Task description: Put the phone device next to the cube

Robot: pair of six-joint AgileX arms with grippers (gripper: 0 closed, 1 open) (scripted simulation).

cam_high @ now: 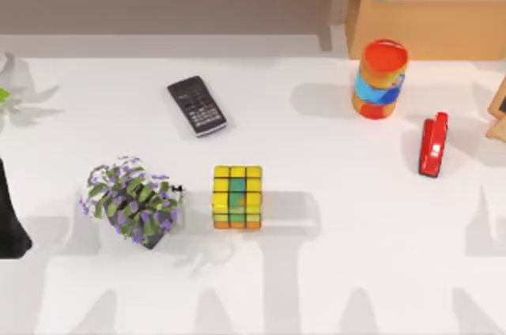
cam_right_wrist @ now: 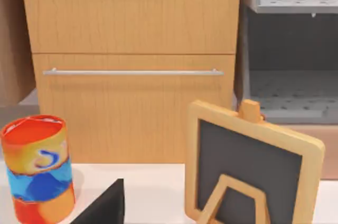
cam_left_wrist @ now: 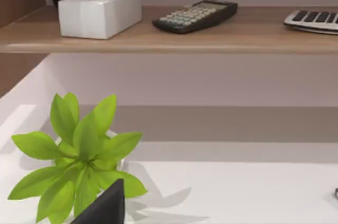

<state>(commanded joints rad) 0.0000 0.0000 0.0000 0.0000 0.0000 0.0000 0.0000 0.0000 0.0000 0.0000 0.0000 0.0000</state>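
The phone device is hard to pin down. In the top view the only candidate is a flat black keypad handset [cam_high: 196, 105] on the white table [cam_high: 332, 272], well apart from the yellow, green and orange puzzle cube [cam_high: 237, 197]. It could be a calculator, so I risk fetching the wrong thing. A purple-flowered potted plant [cam_high: 130, 201] crowds the cube's left side.

In the left wrist view the left gripper [cam_left_wrist: 105, 208] sits by a green leafy plant [cam_left_wrist: 79, 155]. I cannot tell its state.

In the right wrist view the right gripper [cam_right_wrist: 105, 205] is parked too, state unclear.

Easel board [cam_high: 498, 110] cut by top view's right edge; left arm [cam_high: 9, 216] cut by left edge.
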